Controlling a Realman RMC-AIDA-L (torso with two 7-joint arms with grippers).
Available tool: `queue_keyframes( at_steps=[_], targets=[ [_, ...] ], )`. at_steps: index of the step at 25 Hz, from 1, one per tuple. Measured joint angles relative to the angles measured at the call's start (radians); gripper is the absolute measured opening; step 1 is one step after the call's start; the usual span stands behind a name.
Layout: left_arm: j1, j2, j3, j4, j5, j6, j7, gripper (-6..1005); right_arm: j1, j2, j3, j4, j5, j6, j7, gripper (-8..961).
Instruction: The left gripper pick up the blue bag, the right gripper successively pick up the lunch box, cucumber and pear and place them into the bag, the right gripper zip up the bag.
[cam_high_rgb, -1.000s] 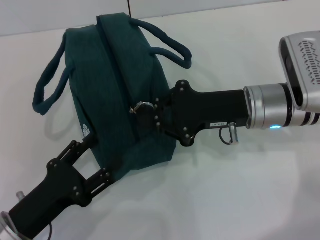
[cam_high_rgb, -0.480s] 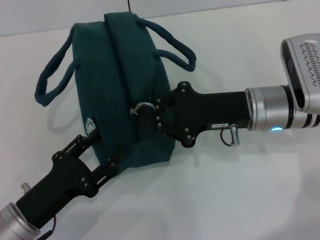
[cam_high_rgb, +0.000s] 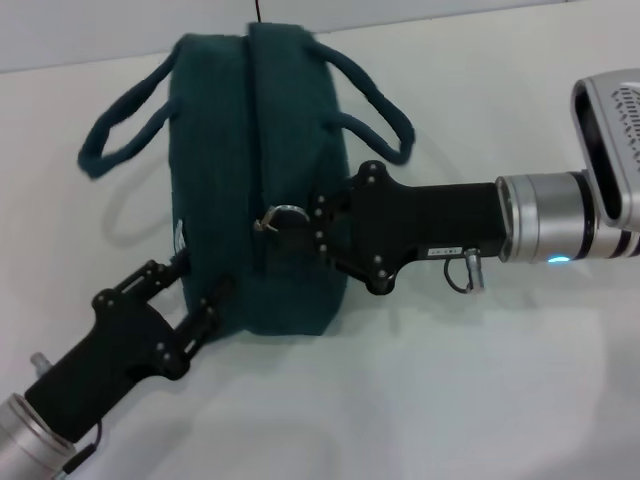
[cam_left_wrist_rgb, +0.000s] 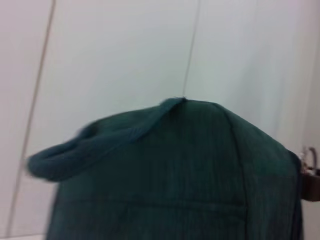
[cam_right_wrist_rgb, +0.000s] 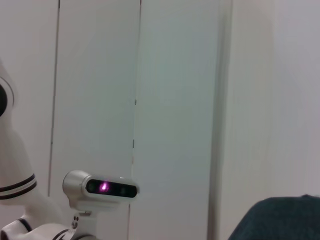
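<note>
The blue bag (cam_high_rgb: 250, 180) stands on the white table with its zipper running along the top, and its two loop handles (cam_high_rgb: 120, 145) hang to either side. My left gripper (cam_high_rgb: 195, 282) comes in from the near left and is closing on the bag's near lower corner. From the right, my right gripper (cam_high_rgb: 312, 228) reaches the bag's near end, shut on the silver ring zipper pull (cam_high_rgb: 283, 215). The bag (cam_left_wrist_rgb: 175, 175) fills the lower half of the left wrist view; one corner of the bag (cam_right_wrist_rgb: 280, 220) shows in the right wrist view. The lunch box, cucumber and pear are out of view.
White table (cam_high_rgb: 450, 380) surrounds the bag on all sides. A pale wall (cam_high_rgb: 80, 30) rises behind it. The right wrist view shows a white robot body with a lit camera head (cam_right_wrist_rgb: 102, 187) against panelled walls.
The bag has swung round to the right and now stands straighter. My left gripper moved with its lower corner. The right gripper and the ring pull stayed almost in place.
</note>
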Motion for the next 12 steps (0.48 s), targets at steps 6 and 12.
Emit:
queue_keyframes(
  at_steps=[6,12],
  targets=[
    [0.010,0.002,0.000,0.000,-0.054,-0.015,0.002,489,-0.038,-0.001,0.000,-0.015,0.045,-0.014,-0.044,55],
    [0.005,0.003,0.000,0.003,-0.060,-0.047,0.010,411,-0.057,-0.003,0.004,-0.061,0.050,-0.009,-0.050,58]
  ],
)
